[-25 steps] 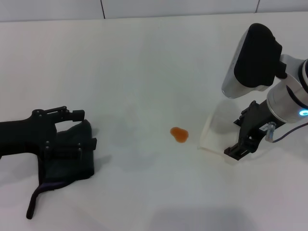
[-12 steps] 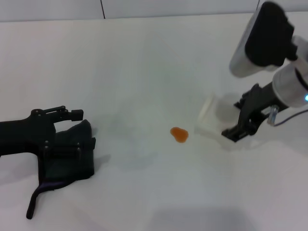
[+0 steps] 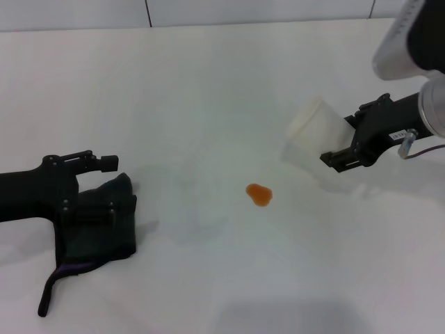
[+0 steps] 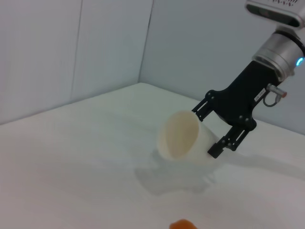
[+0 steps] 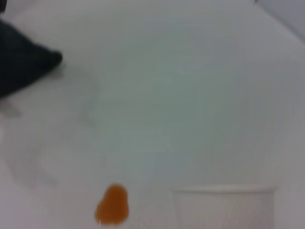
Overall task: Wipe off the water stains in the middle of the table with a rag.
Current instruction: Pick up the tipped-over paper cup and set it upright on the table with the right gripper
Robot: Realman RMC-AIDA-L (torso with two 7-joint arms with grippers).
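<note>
The water stains are one small orange blob (image 3: 259, 195) in the middle of the white table (image 3: 208, 83); it also shows in the right wrist view (image 5: 113, 204) and at the edge of the left wrist view (image 4: 183, 224). The dark rag (image 3: 97, 233) lies at the left, its thin tail trailing toward the front. My left gripper (image 3: 108, 186) rests over the rag, open, with the cloth's peak between its fingers. Right of the stain, my right gripper (image 3: 345, 139) is shut on a white paper cup (image 3: 313, 127), held tilted above the table with its mouth facing left.
The table's far edge meets a grey wall (image 3: 208, 12) at the back. A faint damp sheen (image 3: 201, 219) lies left of the blob. The rag's corner (image 5: 24, 67) shows far off in the right wrist view, and the cup's rim (image 5: 224, 192) close by.
My right gripper has lifted the cup off the table and carried it back, away from the stain. The left gripper and rag have barely shifted.
</note>
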